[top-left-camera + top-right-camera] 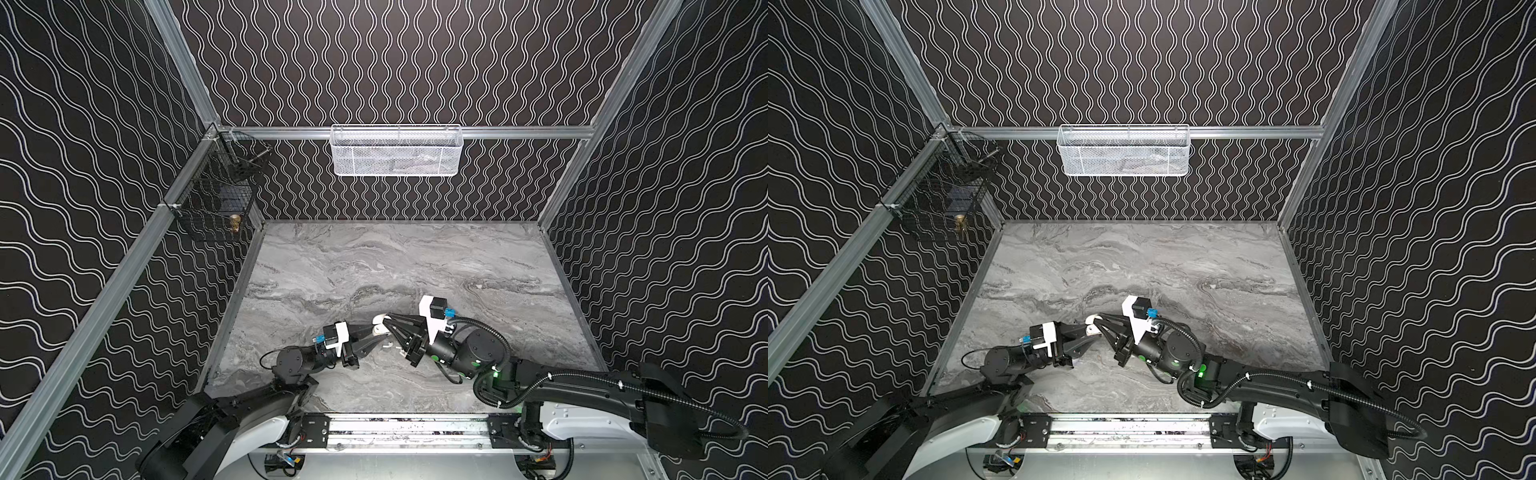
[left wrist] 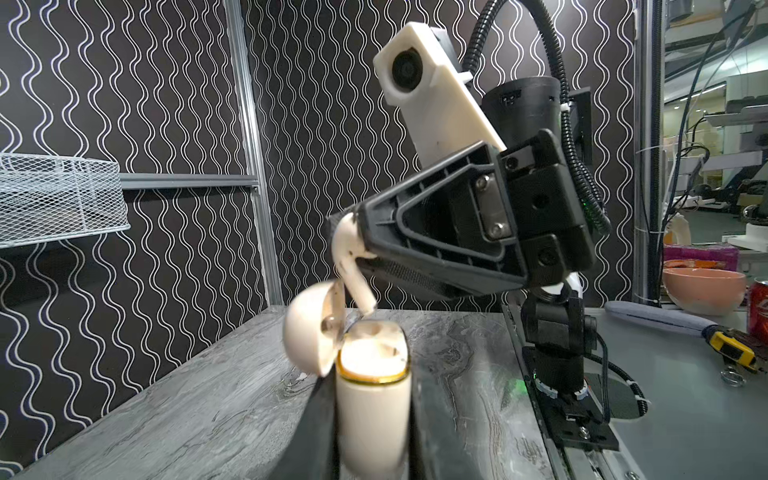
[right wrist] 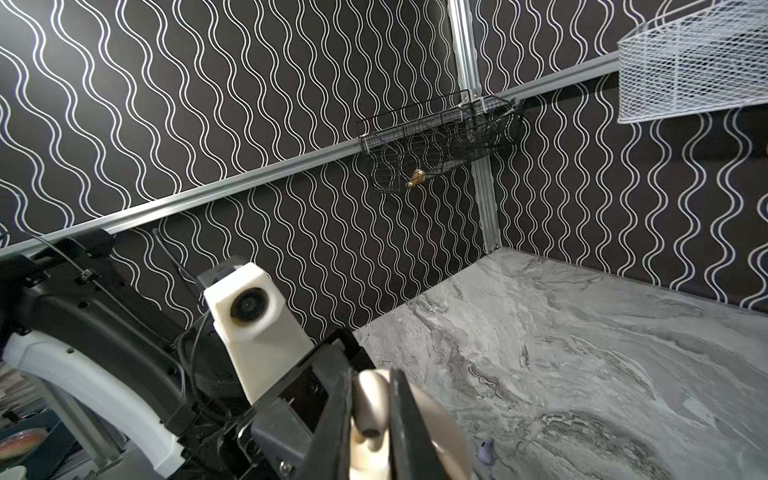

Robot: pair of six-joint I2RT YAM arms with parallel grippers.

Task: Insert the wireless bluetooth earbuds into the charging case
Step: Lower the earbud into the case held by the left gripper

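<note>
My left gripper is shut on the cream charging case, gripping its sides and holding it upright above the marble table, with its lid swung open. My right gripper is shut on a white earbud, whose stem slants down to just over the case's open top. In the right wrist view that earbud sits pinched between the fingers. In both top views the two grippers meet at the case near the table's middle front. A pale lavender earbud lies on the table close by.
A white mesh basket hangs on the back wall and a black wire basket on the left wall. A metal rail runs along the table's front edge. Beyond the cell stand a pink bowl and a red can.
</note>
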